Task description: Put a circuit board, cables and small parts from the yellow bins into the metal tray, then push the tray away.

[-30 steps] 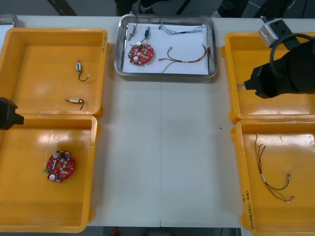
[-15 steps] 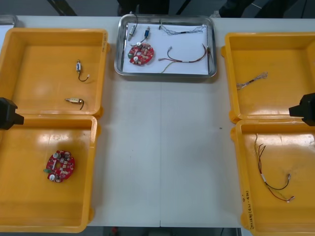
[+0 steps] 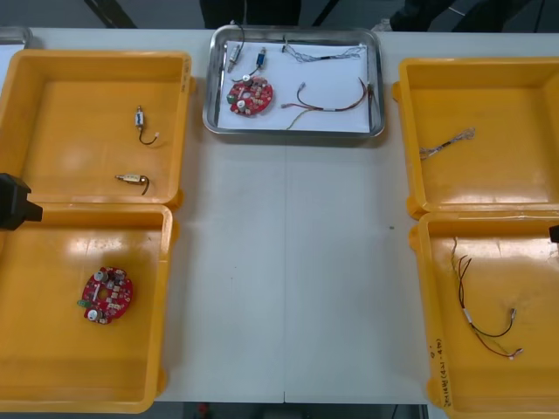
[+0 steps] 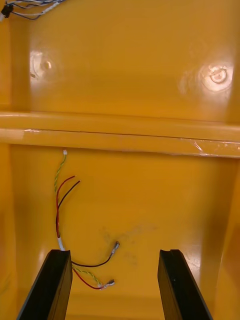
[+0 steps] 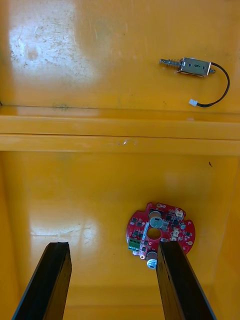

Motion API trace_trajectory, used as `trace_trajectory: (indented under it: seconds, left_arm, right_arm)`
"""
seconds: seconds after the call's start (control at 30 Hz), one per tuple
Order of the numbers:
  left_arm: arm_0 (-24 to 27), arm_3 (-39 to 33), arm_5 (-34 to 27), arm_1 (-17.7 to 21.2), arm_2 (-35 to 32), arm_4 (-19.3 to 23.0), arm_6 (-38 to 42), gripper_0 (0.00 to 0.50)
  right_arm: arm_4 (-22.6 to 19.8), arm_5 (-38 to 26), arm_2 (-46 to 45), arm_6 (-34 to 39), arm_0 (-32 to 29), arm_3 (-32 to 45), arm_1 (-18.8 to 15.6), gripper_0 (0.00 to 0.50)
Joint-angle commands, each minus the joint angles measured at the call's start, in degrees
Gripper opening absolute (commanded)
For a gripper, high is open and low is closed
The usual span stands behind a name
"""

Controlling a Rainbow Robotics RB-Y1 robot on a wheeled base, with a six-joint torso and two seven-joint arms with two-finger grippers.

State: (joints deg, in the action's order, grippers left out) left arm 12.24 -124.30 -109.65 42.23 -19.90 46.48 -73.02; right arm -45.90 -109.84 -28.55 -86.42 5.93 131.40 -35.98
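Note:
The metal tray [image 3: 210, 87] sits at the table's far middle, white inside, holding a red circuit board [image 3: 250, 94], cables [image 3: 327, 100] and small metal parts [image 3: 236, 57]. My right gripper [image 4: 114, 252] is open over the near right yellow bin [image 3: 533, 229], its fingers above and to the right of a red, black and yellow cable [image 4: 65, 200]; in the front view only a sliver of it shows at the right edge [image 3: 555, 232]. My left gripper [image 5: 114, 245] is open over the near left bin [image 3: 52, 218], a second circuit board [image 5: 160, 234] lying by its fingers.
The far left bin holds two small metal parts [image 3: 140, 118] [image 3: 131, 179]. A twisted blue and white cable [image 3: 447, 142] lies in the far right bin. Bare table runs between the bins, in front of the tray.
My right arm has drawn back from over the far right bin to the right edge of the front view. The left arm and the tray's contents have stayed put.

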Motion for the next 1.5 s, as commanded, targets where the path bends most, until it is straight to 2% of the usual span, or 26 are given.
trace_trajectory:
  seconds: [0.03, 0.6, 1.5]
  left_arm:
    - [-0.81, -1.82, -0.35, -0.48, 0.57, 0.37, -5.29, 0.5]
    - [-0.81, -1.82, -0.35, -0.48, 0.57, 0.37, -5.29, 0.5]
    - [-0.81, -1.82, -0.35, -0.48, 0.57, 0.37, -5.29, 0.5]
  right_arm:
    - [0.81, -0.16, -2.21, 1.34, -1.71, 1.93, -2.08, 0.5]
    - [3.27, -0.16, -2.12, 3.28, -3.91, 1.4, -0.14, 0.5]
    - [3.1, -0.16, -1.86, 3.01, -4.7, 1.49, -0.14, 0.5]
